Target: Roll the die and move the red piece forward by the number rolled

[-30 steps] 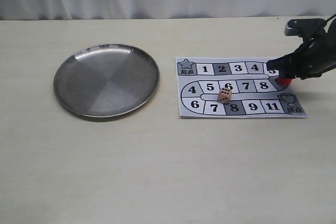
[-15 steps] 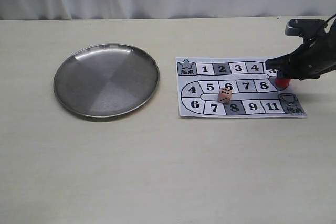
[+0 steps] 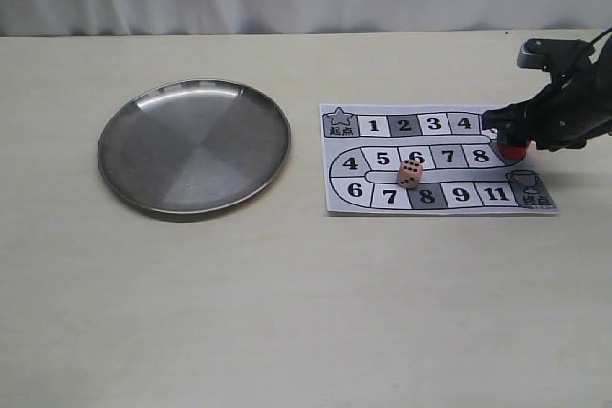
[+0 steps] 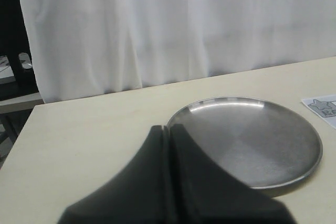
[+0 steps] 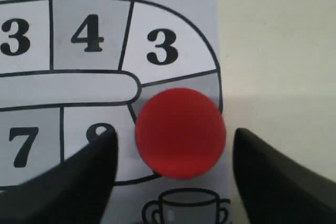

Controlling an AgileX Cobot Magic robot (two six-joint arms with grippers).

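Observation:
The red piece (image 3: 516, 151) stands on the grey bend square at the right end of the paper game board (image 3: 337, 200). My right gripper (image 3: 511, 131) hovers just over it, open. In the right wrist view the red piece (image 5: 181, 132) sits between the two black fingers (image 5: 86, 179) with a gap on each side. The pale die (image 3: 409, 174) rests on the board between squares 6 and 8, well left of that gripper. My left gripper (image 4: 169, 129) is shut on nothing, near the steel plate (image 4: 294, 174).
A round steel plate (image 3: 194, 145) lies on the table to the left of the board. The board (image 5: 79, 87) ends in a trophy square right by the red piece. White curtain runs behind the table.
My right gripper has opened wider and still hovers just over the red piece. The die and the piece have not moved.

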